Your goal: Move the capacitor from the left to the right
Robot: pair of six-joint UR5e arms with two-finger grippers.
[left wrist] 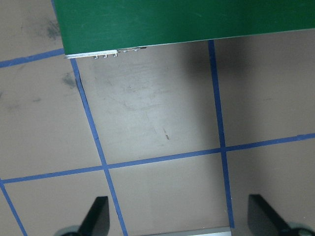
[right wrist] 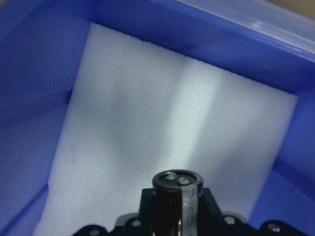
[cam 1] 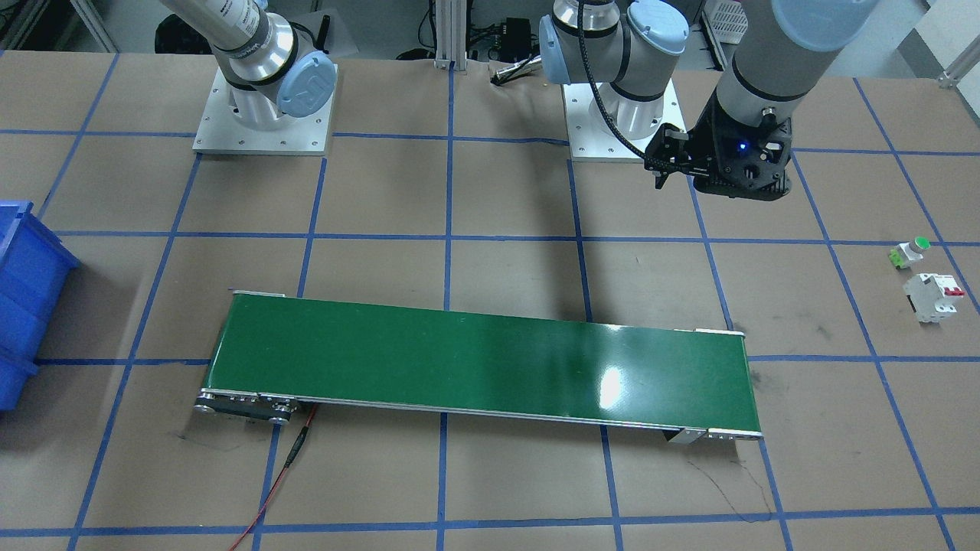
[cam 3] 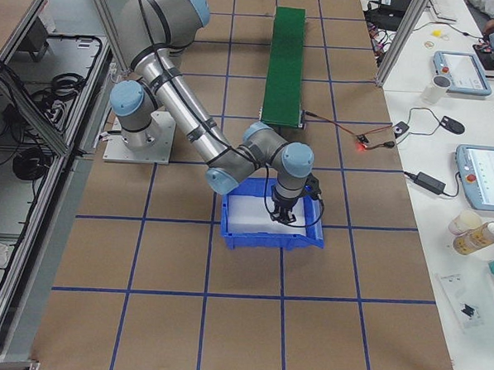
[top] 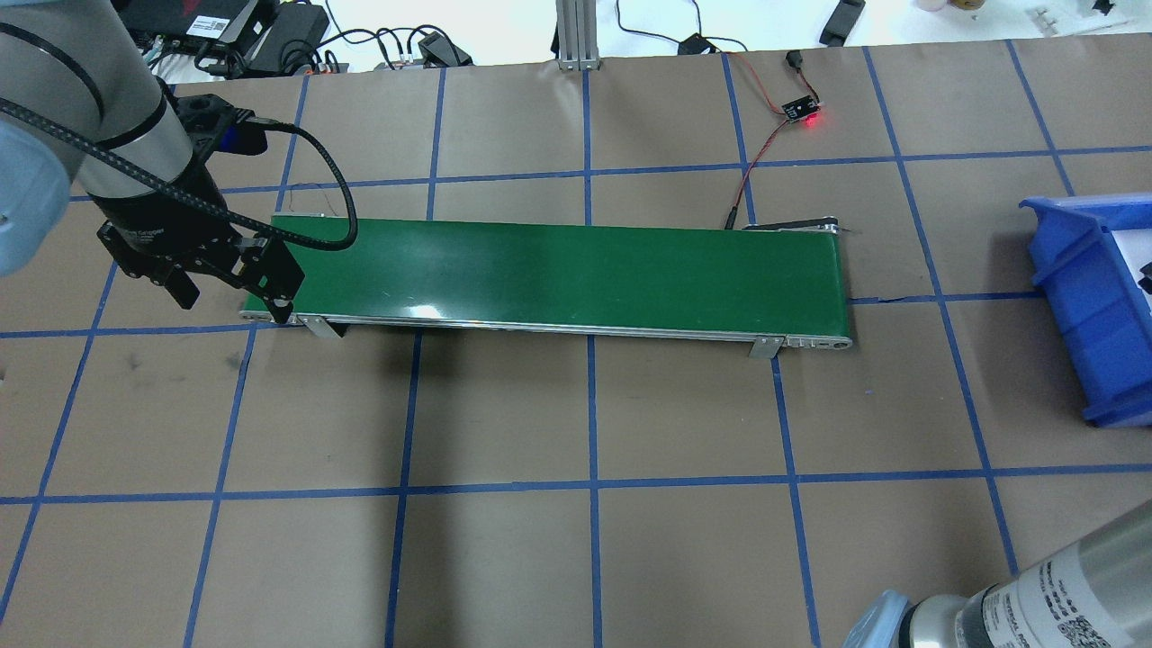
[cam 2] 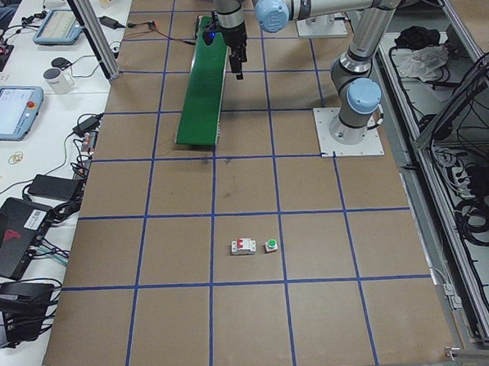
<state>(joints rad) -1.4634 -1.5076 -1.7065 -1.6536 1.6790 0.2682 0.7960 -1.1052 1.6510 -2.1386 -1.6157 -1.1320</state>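
Capacitor black, silver stripe — bin blue, foam white.

Catching only the top of the capacitor on the right wrist camera, lower body cropped by the bottom edge, flanks masked by the fingers. Too small to pick out from the right side view. Losing part of the bin off the front view's left edge. Losing all but the tips of the left fingers below their camera's bottom edge.

We count seven things in all.
We see two robot arms, one long green belt, one blue bin, one dark capacitor, one white breaker with a red switch, and one white button with a green cap.
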